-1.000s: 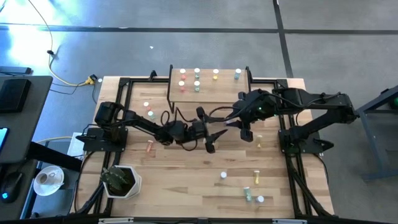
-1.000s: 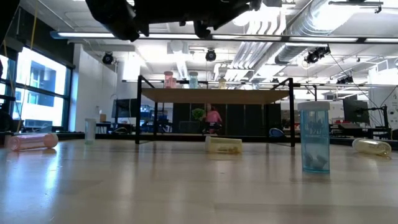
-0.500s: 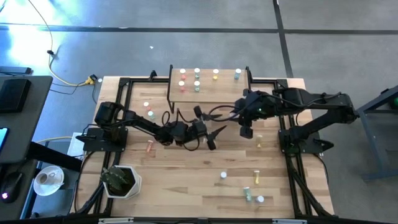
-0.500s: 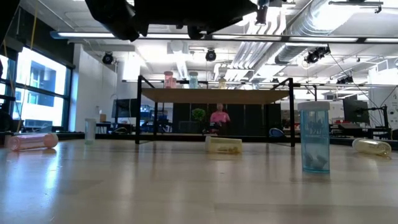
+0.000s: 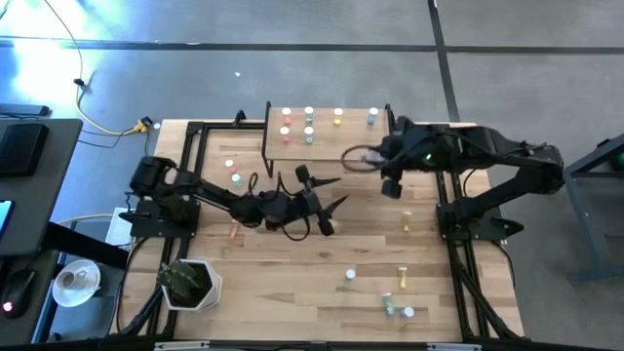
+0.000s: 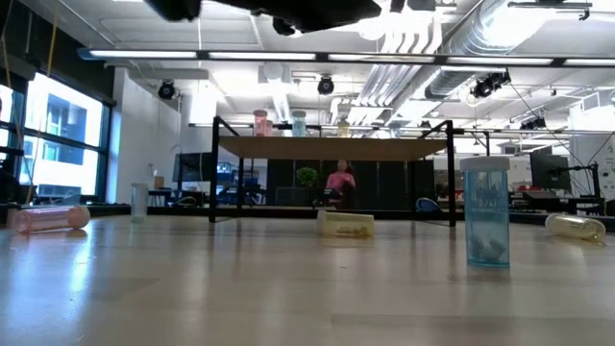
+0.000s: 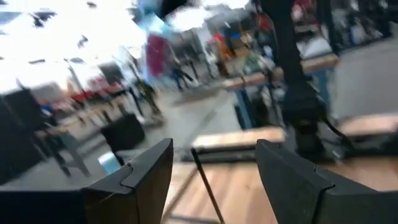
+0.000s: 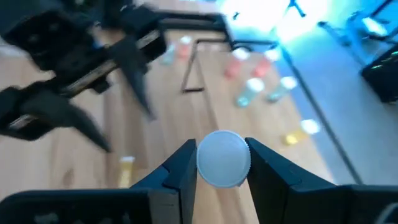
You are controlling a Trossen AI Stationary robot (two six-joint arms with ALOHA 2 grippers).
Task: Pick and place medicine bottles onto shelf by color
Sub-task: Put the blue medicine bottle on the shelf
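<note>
Wooden tabletop lies below both grippers. Just beyond the right gripper stands the shelf with its bottles. That gripper is clamped on a white-capped bottle. Near it, toward the middle of the tabletop, the left gripper hangs spread wide, holding nothing.

One camera looks straight down, one level at tabletop height; both see the shelf; wrist cameras look past their fingers.
</note>
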